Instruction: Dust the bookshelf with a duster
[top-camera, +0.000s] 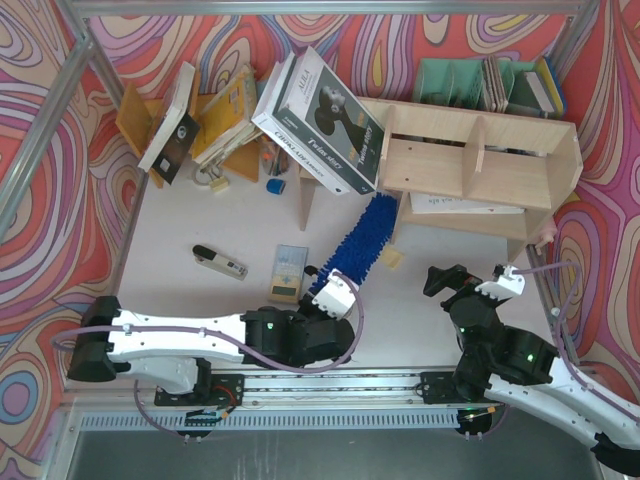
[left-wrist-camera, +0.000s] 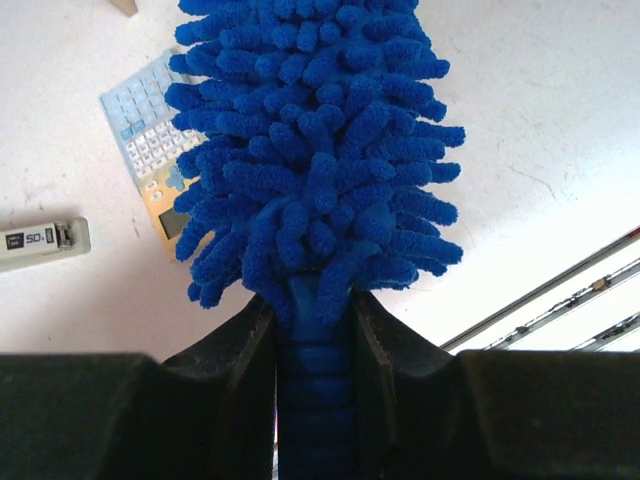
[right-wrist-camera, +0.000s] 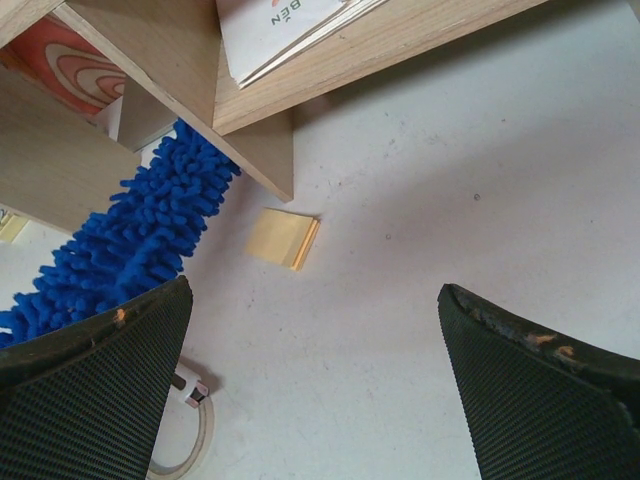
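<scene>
The left tool (left-wrist-camera: 312, 335) pinches the duster (left-wrist-camera: 315, 170), its head at the bookshelf's (top-camera: 480, 165) left end; next comes sweeping the shelves, the right tool (right-wrist-camera: 320, 390) spread.

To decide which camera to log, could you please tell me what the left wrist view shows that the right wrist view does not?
Left wrist only: a calculator, a stapler, the left fingers shut on the handle of the duster. Right wrist only: the bookshelf, a booklet on it, a yellow notepad, the open right fingers. Both: the duster's blue head and the white table.
</scene>
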